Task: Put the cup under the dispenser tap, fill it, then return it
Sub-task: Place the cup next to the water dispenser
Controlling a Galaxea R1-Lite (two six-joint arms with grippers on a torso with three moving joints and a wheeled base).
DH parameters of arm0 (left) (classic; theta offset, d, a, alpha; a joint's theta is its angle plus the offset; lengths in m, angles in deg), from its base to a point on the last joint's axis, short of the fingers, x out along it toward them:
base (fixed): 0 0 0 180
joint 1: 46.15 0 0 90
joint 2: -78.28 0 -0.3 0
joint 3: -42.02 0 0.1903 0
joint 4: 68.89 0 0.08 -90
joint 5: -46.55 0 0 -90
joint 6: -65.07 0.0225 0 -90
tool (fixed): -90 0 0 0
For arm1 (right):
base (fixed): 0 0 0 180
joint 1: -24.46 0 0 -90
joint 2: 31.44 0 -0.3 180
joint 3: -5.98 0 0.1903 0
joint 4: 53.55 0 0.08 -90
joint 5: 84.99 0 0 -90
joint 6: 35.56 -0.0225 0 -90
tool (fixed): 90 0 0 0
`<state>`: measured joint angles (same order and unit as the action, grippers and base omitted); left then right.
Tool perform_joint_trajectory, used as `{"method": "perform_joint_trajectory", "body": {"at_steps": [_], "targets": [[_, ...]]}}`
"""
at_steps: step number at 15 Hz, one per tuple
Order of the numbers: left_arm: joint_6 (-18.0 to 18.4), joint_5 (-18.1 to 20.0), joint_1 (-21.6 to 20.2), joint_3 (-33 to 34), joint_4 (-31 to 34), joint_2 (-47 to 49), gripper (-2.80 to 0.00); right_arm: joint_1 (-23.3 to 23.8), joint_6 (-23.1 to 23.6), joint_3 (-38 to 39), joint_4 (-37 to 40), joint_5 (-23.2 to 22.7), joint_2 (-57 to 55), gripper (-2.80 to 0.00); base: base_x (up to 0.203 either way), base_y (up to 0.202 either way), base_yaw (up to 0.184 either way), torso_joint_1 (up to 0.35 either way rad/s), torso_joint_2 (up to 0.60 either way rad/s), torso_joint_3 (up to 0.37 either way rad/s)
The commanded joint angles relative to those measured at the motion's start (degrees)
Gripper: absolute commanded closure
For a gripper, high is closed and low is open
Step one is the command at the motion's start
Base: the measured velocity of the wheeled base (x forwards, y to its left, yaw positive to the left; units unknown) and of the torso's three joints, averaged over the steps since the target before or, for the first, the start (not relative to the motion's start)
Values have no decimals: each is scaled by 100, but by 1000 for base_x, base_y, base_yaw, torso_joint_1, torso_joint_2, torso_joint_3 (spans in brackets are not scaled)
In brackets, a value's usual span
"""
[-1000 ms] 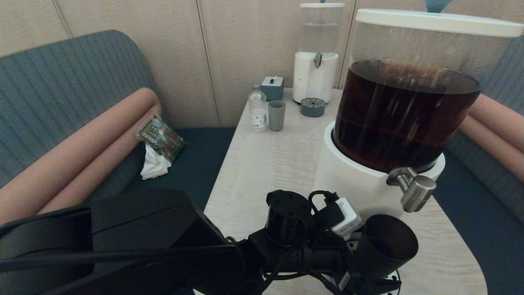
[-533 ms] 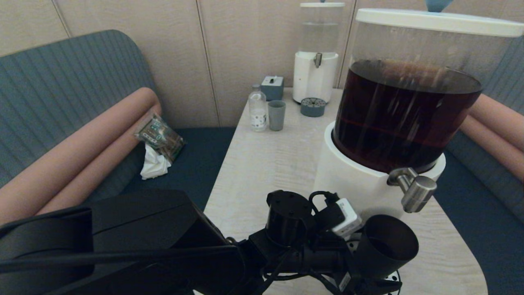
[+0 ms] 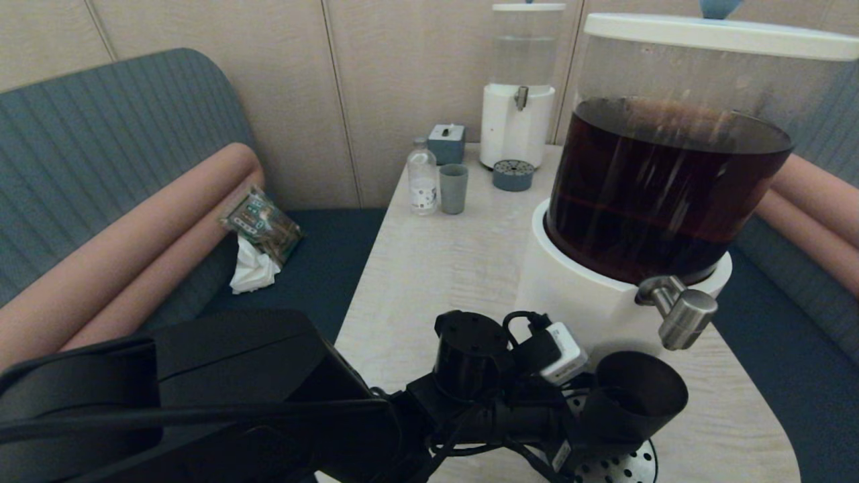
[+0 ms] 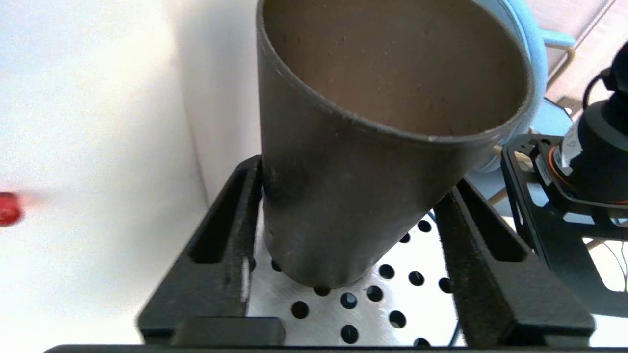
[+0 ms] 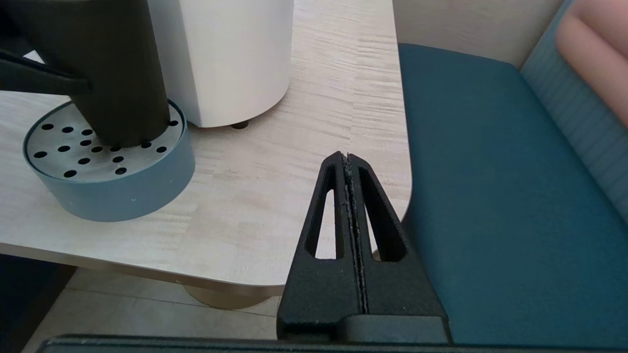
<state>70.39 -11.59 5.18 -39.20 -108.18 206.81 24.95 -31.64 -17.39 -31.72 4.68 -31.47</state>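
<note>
Cup clamped between left tool fingers, resting on drip tray.

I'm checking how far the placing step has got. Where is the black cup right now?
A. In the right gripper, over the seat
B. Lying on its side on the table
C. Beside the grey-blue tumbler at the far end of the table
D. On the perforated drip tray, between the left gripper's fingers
D: the cup stands on the perforated drip tray, flanked by the left gripper fingers.

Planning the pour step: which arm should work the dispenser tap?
Right, probably. The left gripper holds the cup on the drip tray; the right gripper, jaws shut and empty, hangs by the table edge near the dispenser tap.
</note>
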Motion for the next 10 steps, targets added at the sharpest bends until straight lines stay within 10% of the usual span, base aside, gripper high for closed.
{"method": "perform_joint_trajectory", "body": {"at_steps": [1,10], "targets": [[5,31,1,20,-28,6,0,-1,4,53,1,-2,2,0,0,0,0,0,0,0],[22,31,1,203,-90,-153,0,4,4,53,-5,-2,2,0,0,0,0,0,0,0]]}}
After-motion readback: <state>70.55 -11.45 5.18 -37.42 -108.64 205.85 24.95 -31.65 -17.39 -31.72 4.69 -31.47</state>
